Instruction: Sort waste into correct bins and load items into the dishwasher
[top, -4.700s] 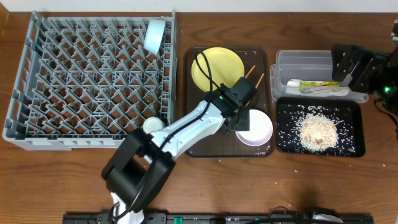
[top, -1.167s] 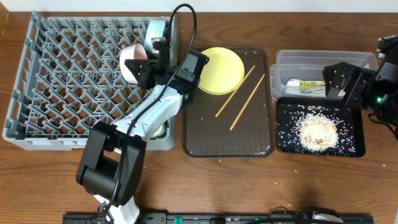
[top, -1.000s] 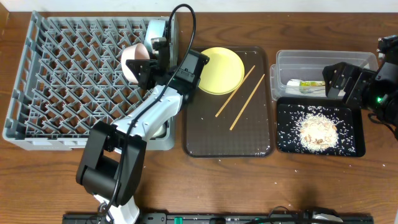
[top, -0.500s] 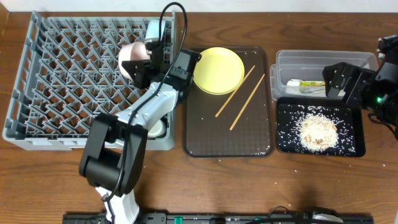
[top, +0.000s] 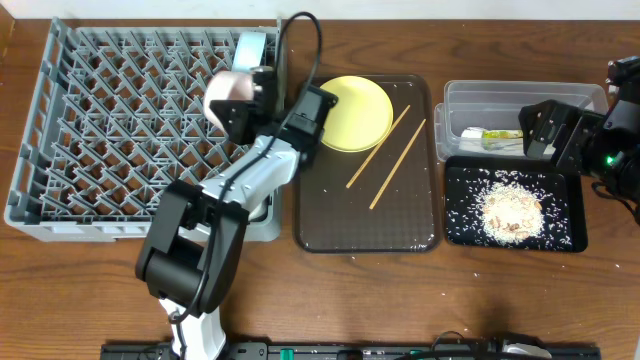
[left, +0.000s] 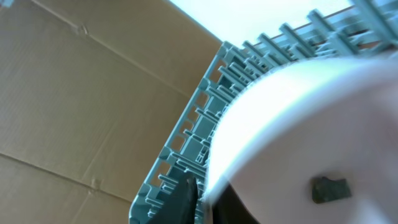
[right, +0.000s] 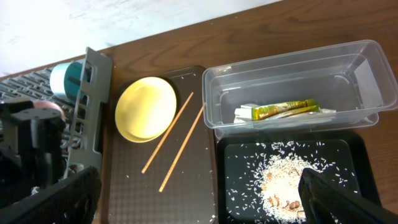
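Observation:
My left gripper is shut on the rim of the white bowl, which it holds on edge over the right side of the grey dish rack, just in front of the upright light blue bowl. In the left wrist view the white bowl fills most of the frame, with its rim between the dark fingers. The yellow plate and two chopsticks lie on the brown tray. My right gripper stands open above the bins, holding nothing.
The clear tub holds a green-and-yellow wrapper and a white napkin. Rice scraps are piled in the black tray. A small white cup sits at the rack's front right, partly under my left arm.
My left gripper has carried the white bowl off the brown tray and to the left, over the right side of the rack. The right arm has moved only slightly.

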